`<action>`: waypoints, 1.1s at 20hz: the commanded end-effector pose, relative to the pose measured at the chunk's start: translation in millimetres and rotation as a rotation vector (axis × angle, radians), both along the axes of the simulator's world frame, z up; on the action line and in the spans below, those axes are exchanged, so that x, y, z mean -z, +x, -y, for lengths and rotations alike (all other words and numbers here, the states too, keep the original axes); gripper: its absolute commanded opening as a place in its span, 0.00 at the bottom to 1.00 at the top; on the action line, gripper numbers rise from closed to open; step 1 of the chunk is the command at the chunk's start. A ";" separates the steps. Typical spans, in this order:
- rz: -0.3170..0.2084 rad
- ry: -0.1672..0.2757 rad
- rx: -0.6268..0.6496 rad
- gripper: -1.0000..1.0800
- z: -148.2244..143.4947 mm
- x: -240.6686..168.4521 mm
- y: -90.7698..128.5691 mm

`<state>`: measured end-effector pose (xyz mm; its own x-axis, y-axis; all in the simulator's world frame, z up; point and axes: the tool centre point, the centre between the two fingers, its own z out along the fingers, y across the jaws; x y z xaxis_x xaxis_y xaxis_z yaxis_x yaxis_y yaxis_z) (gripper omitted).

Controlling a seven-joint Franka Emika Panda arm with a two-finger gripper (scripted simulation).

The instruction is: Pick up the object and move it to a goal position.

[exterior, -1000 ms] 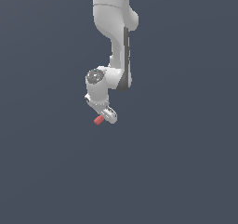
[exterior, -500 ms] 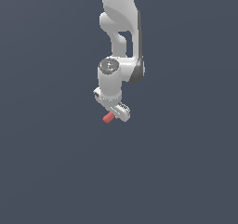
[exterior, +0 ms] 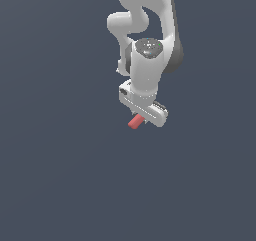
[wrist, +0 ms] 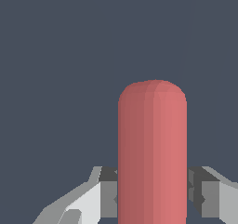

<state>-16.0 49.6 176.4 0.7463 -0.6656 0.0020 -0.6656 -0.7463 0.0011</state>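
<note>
My claw [exterior: 142, 116] is closed on the red cylinder [exterior: 134, 121], its two fingers [wrist: 108, 193] pressed against opposite sides of the rod with no gap showing in the wrist view. The cylinder's long axis runs crosswise to my fingers, so one rounded end sticks out from the claw toward the exterior view's left and slightly downward. Only that protruding end shows below my white hand; the rest is hidden between the fingers. No goal marker is visible against the plain dark background, and no surface shows beneath the cylinder, so I judge it is held aloft, being carried.
</note>
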 end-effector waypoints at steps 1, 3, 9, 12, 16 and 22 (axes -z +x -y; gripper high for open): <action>-0.001 -0.001 0.001 0.00 -21.2 -22.5 8.9; -0.001 -0.001 0.001 0.00 -37.0 -39.0 16.2; -0.001 0.001 0.000 0.00 -72.8 -76.1 33.6; -0.001 0.001 0.000 0.00 -84.6 -88.2 39.8; -0.001 0.002 0.000 0.00 -95.3 -99.2 45.7; -0.001 0.002 0.000 0.00 -102.1 -106.1 50.1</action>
